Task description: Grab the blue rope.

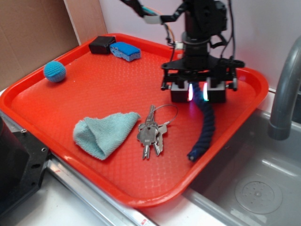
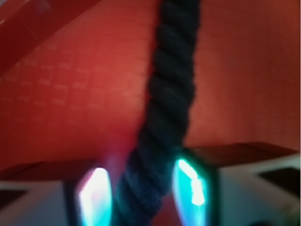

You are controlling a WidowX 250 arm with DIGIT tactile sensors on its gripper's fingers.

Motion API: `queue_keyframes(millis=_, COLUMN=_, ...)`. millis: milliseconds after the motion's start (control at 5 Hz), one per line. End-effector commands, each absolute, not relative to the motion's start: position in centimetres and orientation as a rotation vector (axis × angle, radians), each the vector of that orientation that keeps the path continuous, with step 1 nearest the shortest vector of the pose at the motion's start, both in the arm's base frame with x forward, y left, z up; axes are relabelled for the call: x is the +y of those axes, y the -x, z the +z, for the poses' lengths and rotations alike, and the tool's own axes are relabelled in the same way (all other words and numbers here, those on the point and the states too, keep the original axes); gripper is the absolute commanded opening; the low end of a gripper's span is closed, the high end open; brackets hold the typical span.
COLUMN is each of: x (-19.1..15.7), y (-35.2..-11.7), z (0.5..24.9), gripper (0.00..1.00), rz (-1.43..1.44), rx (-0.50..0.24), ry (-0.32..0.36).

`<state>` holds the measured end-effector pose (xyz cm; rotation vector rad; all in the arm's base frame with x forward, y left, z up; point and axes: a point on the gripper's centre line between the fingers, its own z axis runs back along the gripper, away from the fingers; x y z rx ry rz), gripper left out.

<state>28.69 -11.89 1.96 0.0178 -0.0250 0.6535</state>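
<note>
Big red tray [image 1: 56, 122] beside a grey sink [image 1: 254, 188], with a grey tap [image 1: 287, 89] at the far right. On the right side of the tray, the blue rope [image 1: 205, 125]: thick, dark and twisted, lying from the gripper [image 1: 198, 92] down toward the near right rim. Far end of the rope tucked up between the two fingers, near end resting on the tray. Gripper low over the tray, pointing straight down, fingers about half open and closing with the rope between them, not yet squeezed, glowing pink and green on the inside.

Up close in the wrist view, a bit blurry: the blue rope [image 2: 167, 108] running up the middle, the glowing fingers [image 2: 190, 183] on either side of it, not yet pressed against it.

Just left of the rope, a bunch of keys [image 1: 151, 132] on a wire ring. Left of the keys, a folded pale green cloth [image 1: 103, 133]. Far back on the tray, a black box [image 1: 101, 44] touching a bright blue sponge [image 1: 125, 51]. Near the far left rim, a small teal ball [image 1: 55, 71], well apart from the rest.
</note>
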Motion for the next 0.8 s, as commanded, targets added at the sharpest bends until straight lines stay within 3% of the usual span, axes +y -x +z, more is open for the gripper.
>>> queue_keyframes(millis=0, x=-5.7, y=-26.2, z=10.2, gripper=0.0, rz=0.442, rx=-0.1, ry=0.059)
queue_keyframes(millis=200, x=-2.6, y=-23.8, z=15.1, gripper=0.0, rz=0.384, rx=-0.175, ry=0.102)
queue_keyframes(millis=400, x=-1.2, y=-21.4, z=20.3, gripper=0.0, rz=0.385, rx=-0.219, ry=0.032)
queue_keyframes(millis=600, x=0.7, y=-19.8, z=21.4, gripper=0.0, rz=0.45, rx=-0.258, ry=0.073)
